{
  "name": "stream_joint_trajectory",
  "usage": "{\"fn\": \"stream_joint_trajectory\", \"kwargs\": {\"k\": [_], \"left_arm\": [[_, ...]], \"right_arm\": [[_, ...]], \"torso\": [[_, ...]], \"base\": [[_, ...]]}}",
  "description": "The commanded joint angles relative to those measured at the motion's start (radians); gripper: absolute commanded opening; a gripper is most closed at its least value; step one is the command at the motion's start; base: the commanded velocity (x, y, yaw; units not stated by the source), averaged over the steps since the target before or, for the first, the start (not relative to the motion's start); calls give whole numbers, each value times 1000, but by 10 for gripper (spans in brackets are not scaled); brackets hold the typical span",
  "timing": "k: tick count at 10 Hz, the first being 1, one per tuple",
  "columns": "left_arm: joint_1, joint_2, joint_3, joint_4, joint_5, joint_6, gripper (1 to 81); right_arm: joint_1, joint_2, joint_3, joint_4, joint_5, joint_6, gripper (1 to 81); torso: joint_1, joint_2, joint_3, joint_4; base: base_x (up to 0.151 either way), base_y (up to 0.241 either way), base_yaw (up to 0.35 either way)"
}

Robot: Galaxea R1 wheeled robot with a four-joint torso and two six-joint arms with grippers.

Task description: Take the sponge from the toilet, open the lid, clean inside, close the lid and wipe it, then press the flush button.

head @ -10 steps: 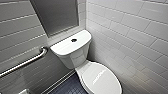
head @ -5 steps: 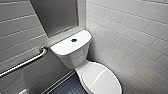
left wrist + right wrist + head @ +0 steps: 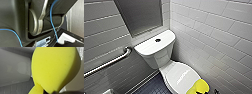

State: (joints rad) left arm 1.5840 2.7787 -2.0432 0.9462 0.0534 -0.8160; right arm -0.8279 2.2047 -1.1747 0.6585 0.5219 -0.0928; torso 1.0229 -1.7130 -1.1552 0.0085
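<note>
One sponge (image 3: 201, 86), squeezed in the right pincer (image 3: 199, 92), hangs over the closed lid's (image 3: 180, 75) edge.

flush button (image 3: 157, 40) on the toilet (image 3: 159, 58) tank, behind the lid (image 3: 180, 75); sponge (image 3: 201, 86) at the lid's front edge; grab bar (image 3: 109, 62) to the left.

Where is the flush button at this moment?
In the head view the flush button sits centred atop the toilet tank, behind the closed lid and right of the wall grab bar.
</note>
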Motion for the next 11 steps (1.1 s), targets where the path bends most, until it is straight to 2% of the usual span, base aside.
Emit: {"fn": "stream_joint_trajectory", "kwargs": {"k": [1,6,11], "left_arm": [[24,-4,21,11,49,1,811],[20,-2,14,0,51,0,811],[20,-2,-2,-3,49,-2,811]], "right_arm": [[245,96,-142,131,-253,-117,10],[486,368,-572,174,-546,-116,10],[588,646,-951,176,-715,-110,10]], "torso": [[0,0,0,0],[0,0,0,0],[0,0,0,0]], "base": [[0,0,0],[0,0,0],[0,0,0]]}}
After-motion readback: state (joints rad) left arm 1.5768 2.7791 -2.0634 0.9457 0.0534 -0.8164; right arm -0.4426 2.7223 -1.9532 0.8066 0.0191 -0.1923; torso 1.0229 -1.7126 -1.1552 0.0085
